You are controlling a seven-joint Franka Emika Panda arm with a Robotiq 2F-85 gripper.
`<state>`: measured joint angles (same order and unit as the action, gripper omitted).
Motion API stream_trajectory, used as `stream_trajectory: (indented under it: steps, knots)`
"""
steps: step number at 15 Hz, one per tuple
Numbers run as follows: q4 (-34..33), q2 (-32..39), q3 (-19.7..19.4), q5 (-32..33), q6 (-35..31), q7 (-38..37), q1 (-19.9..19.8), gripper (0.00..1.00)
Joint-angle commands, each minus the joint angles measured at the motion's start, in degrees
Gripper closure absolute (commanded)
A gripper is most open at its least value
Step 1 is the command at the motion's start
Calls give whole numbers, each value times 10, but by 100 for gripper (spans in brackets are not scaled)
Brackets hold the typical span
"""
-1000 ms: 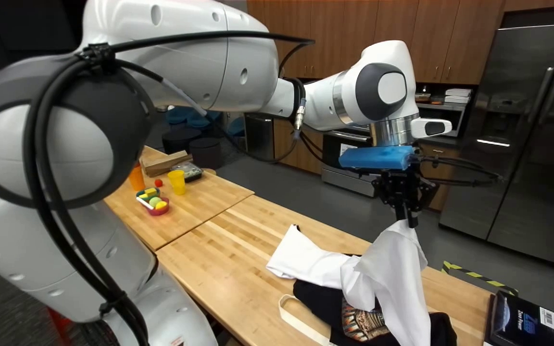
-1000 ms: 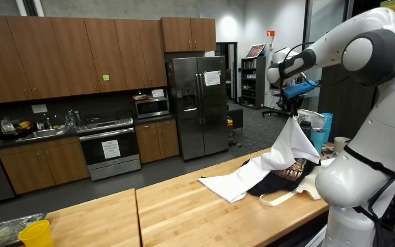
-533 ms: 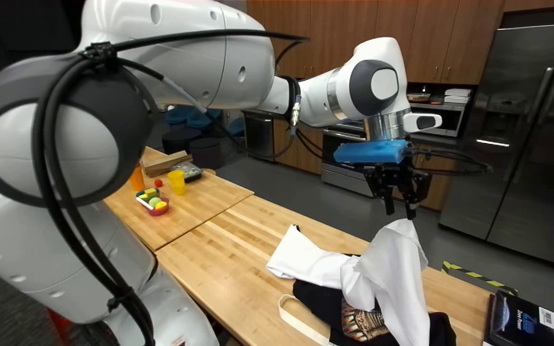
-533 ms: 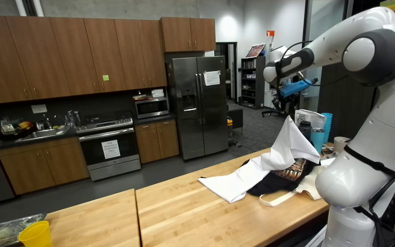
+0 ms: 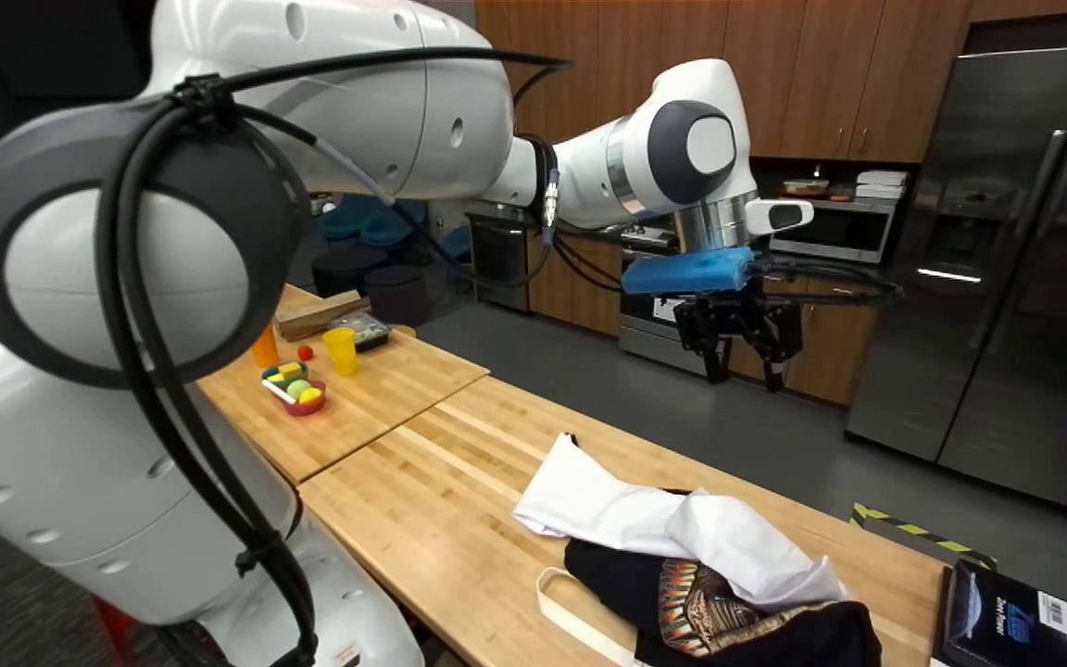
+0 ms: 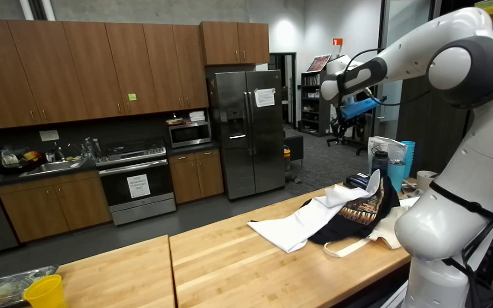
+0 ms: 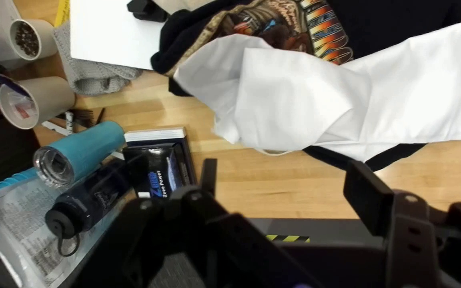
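Wrist view: the end effector [image 7: 280, 172] hangs higher than the white cloth [image 7: 294, 96] and apart from it, its 2 fingers [image 7: 366, 196] spread wide with nothing between them. Just 1 second ago, both exterior views had those fingers pinching the white cloth at the tip of a tall peak; now the grip is gone, the peak has collapsed and the end effector has drawn up and away. In an exterior view, the white cloth sprawls rumpled across a black printed fabric [image 5: 714, 611], 1 end reaching past it onto the wooden counter [image 5: 445, 528], while the dropped end shows a blurred edge, apparently still settling. A cream strap [image 6: 351, 249] curls out near the white cloth, and a black Zeee Power box [image 7: 154, 172] lies beyond the dropped end, not touching it. By the look of it, the release is complete: the white cloth appears to rest under its own weight, draped loosely rather than laid flat.
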<state>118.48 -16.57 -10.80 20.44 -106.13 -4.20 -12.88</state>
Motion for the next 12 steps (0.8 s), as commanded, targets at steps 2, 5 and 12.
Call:
stream_trajectory:
  steps: [2, 5, 12]
  knots:
    - [-11, 77, 25, -15, 58, -8, 25, 0]
    - [-23, 132, 28, 8, 68, -14, 28, 0]
    - [-82, 217, -23, 74, -13, 3, -9, 0]
